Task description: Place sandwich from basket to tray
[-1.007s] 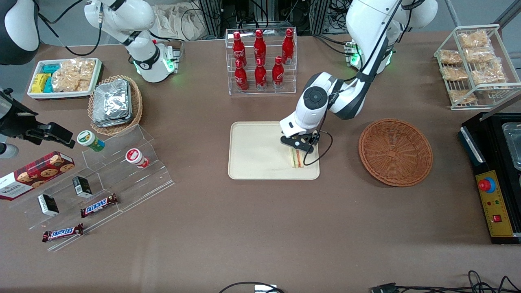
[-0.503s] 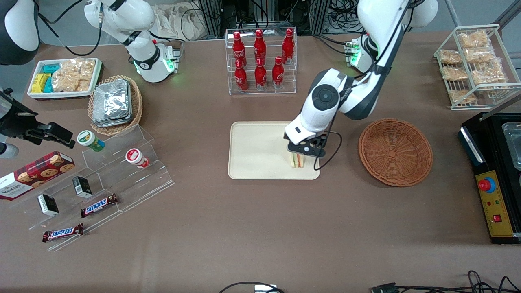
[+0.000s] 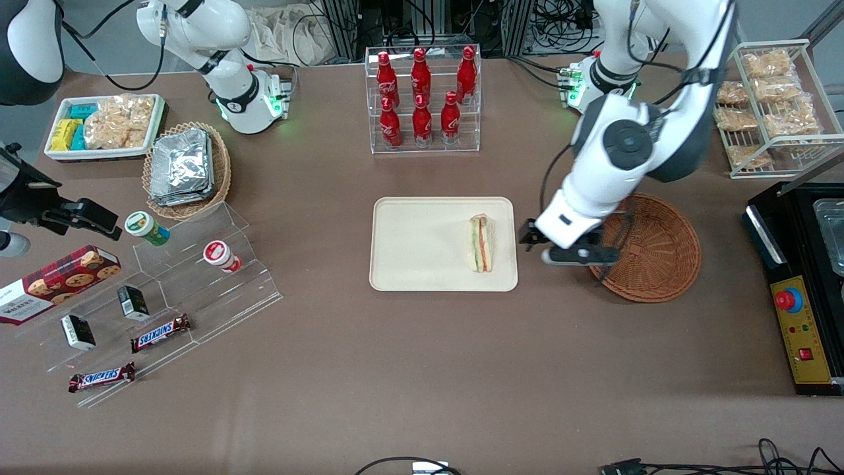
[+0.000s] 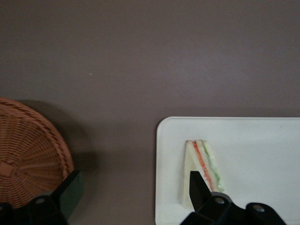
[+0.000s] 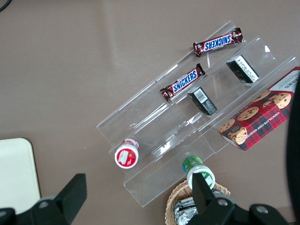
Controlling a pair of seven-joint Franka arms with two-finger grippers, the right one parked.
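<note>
**A:** Where has it ended up? I can see the small triangular wedge sandwich in clear wrap, pale bread with green and orange-red layers (image 3: 482, 243), standing on edge on the flat rectangular cream-beige plastic tray (image 3: 415, 244), close to the rim on the working arm's side.

**B:** Yes, and nothing is touching it. Its long axis runs twelve to six as the front camera sees it, the point at twelve. The claw (image 3: 568, 245) hangs over bare brown tabletop (image 3: 422, 369) in the gap between tray and round shallow brown wicker basket with the dark reddish weave (image 3: 653, 254). From the claw, the sandwich lies at about nine o'clock, near but clearly apart.

**A:** Holding anything?

**B:** No. The wrist camera shows the two fingers (image 4: 70, 192) spread wide with only tabletop between them, the sandwich (image 4: 201, 171) off to one side and the basket's edge (image 4: 33, 164) off to the other.

**A:** A second ago it looked different.

**B:** It did. Then the claw sat right down on the sandwich over the tray; half a second ago it was just lifting. Now it has swung off toward the basket and risen, and the sandwich has stayed where it was put. I'd judge the placing done, with only the arm's retreat left.
</note>
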